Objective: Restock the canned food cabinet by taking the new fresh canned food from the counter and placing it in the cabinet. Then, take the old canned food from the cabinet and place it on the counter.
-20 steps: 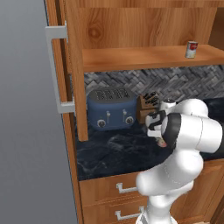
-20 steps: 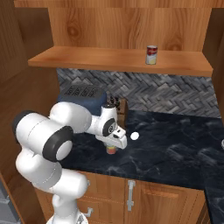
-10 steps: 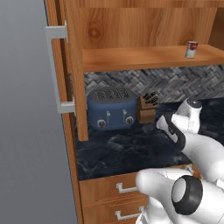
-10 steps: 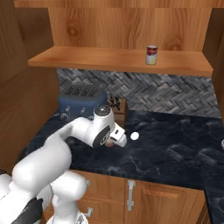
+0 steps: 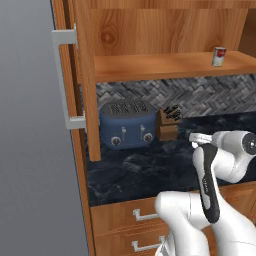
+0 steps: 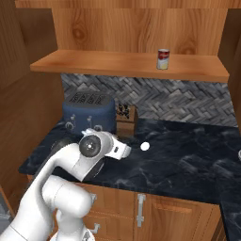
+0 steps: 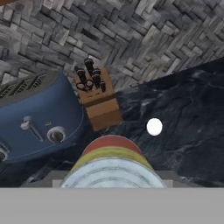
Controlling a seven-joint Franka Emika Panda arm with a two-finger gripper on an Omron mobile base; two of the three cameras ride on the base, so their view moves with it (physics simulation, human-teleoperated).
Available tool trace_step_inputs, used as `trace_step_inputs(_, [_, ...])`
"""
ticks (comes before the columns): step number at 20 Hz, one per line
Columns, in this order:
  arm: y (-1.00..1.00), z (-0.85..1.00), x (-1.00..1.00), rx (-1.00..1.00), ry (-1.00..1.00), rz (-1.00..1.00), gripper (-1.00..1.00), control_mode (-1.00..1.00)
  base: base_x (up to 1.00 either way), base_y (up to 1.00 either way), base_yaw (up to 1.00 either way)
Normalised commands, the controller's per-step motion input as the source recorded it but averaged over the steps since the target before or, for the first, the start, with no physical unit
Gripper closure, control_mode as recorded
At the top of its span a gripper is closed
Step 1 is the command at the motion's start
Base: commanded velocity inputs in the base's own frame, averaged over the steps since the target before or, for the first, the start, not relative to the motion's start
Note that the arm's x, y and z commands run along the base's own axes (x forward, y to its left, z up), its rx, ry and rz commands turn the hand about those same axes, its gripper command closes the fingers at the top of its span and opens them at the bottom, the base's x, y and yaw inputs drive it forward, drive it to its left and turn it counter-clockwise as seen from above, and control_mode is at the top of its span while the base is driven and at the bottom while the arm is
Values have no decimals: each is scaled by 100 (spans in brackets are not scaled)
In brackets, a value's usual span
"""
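New can (image 7: 111, 164) sat clamped in the closed gripper (image 7: 111, 177), raised off the counter (image 6: 188, 155) for transfer to the cabinet (image 6: 127, 63).

The old can (image 6: 163, 59) is set on the cabinet shelf (image 6: 94, 65); toaster (image 6: 89, 112) and knife block (image 6: 125, 120) are lined up below on the counter (image 6: 188, 160).

A kitchen: toaster (image 5: 127, 124) and knife block (image 5: 169, 124) on stone counter (image 6: 188, 155); wooden cabinet (image 5: 165, 35) above.
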Motion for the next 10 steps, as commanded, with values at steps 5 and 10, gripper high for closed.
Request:
trace_step_inputs(5, [0, 100, -44, -3, -16, 0, 100, -100, 0, 0, 0])
trace_step_inputs(10, [0, 100, -36, -9, 2, 0, 100, -100, 0, 0, 0])
